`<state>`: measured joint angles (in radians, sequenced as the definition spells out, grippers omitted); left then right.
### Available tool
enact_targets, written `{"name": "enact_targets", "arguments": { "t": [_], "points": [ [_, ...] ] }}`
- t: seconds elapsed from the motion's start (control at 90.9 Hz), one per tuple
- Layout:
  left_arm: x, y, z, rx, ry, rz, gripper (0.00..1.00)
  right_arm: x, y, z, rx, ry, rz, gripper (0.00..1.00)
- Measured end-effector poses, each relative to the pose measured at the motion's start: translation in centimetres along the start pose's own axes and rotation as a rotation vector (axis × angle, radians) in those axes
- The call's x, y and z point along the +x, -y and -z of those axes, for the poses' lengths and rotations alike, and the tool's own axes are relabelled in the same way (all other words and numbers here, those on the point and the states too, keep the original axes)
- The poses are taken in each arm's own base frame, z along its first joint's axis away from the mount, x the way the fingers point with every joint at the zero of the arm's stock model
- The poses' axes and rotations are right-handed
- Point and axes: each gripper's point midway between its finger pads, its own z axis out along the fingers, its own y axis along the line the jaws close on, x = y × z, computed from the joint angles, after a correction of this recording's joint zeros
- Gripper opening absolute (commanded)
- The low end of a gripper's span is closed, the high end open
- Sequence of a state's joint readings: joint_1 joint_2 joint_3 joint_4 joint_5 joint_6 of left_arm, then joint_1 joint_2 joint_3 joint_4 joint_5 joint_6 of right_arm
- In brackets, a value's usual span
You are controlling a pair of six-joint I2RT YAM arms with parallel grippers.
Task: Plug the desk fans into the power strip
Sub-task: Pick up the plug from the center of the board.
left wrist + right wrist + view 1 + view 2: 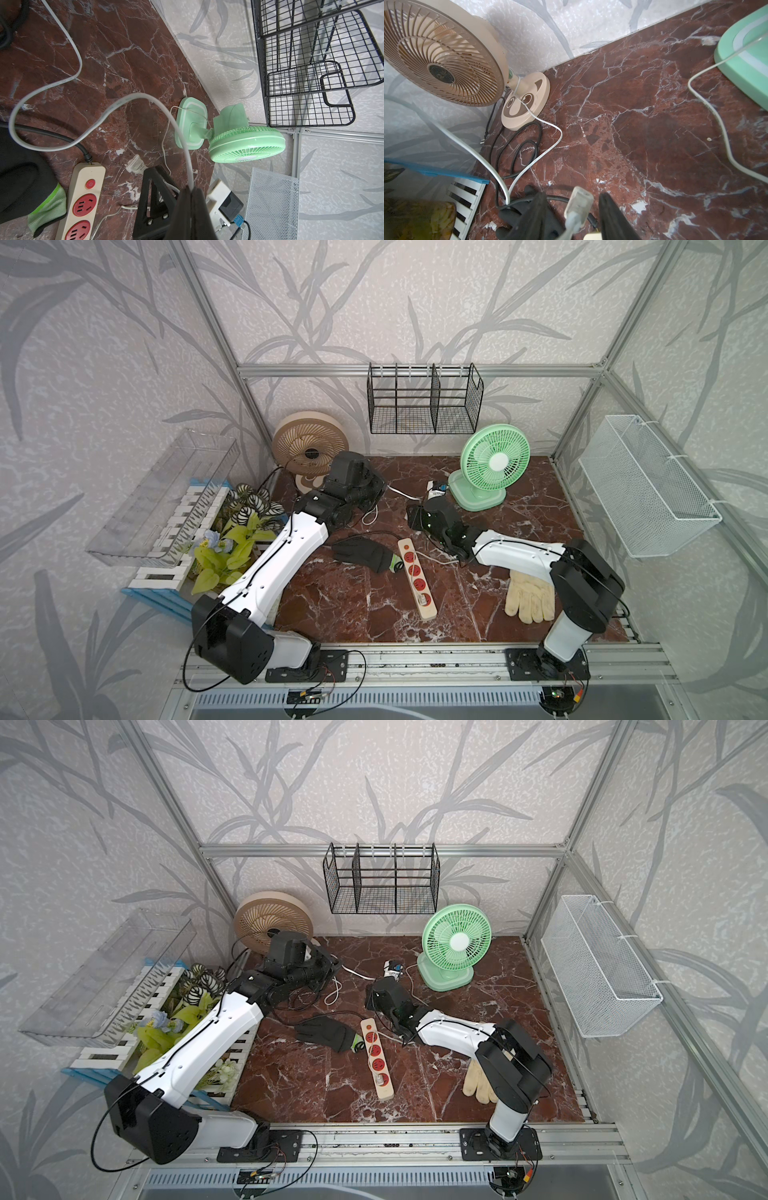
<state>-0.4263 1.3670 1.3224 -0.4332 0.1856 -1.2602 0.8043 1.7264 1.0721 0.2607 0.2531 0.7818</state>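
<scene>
Where the marble table (332, 605) lies barest, toward its front middle, the power strip (417, 578) is laid flat. It is a cream bar with four round red sockets in a row, a red button at the far end, and a black cord leaving that end. The left gripper (192, 197) is seen pressed together on a white cord (133, 96), raised above the table. The right gripper (572, 197) is held apart just beyond the strip's button end. Its fingers (610, 214) are set either side of a white plug (580, 200), and a gap is visible on both sides. A black glove (361, 553) is lodged against the strip's left side. Bare marble is seen along its right side and near end, with a cream glove (530, 597) well apart.
</scene>
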Motion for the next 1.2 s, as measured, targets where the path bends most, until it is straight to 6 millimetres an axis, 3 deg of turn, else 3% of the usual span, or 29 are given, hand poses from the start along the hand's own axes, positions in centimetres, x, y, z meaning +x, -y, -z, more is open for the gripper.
{"name": "enact_targets", "arguments": {
  "t": [0.297, 0.847, 1.034, 1.1, 1.199],
  "points": [
    [0.1, 0.0, 0.1, 0.002, -0.001, 0.000, 0.00, 0.8, 0.6, -0.7, 0.025, -0.024, -0.021, 0.34],
    [0.3, 0.1, 0.1, 0.005, -0.004, 0.008, 0.00, 2.0, 0.8, -1.7, 0.027, -0.062, -0.048, 0.37],
    [0.3, 0.2, 0.4, 0.014, -0.002, 0.010, 0.00, 2.2, 0.6, -1.9, 0.023, -0.069, -0.053, 0.13],
    [0.3, 0.2, 0.4, 0.016, -0.001, 0.010, 0.00, 1.9, 0.2, -1.9, 0.012, -0.068, -0.053, 0.00],
    [0.2, 0.4, 0.4, 0.023, 0.001, 0.008, 0.00, 1.9, -0.1, -1.9, -0.001, -0.073, -0.057, 0.00]
  ]
}}
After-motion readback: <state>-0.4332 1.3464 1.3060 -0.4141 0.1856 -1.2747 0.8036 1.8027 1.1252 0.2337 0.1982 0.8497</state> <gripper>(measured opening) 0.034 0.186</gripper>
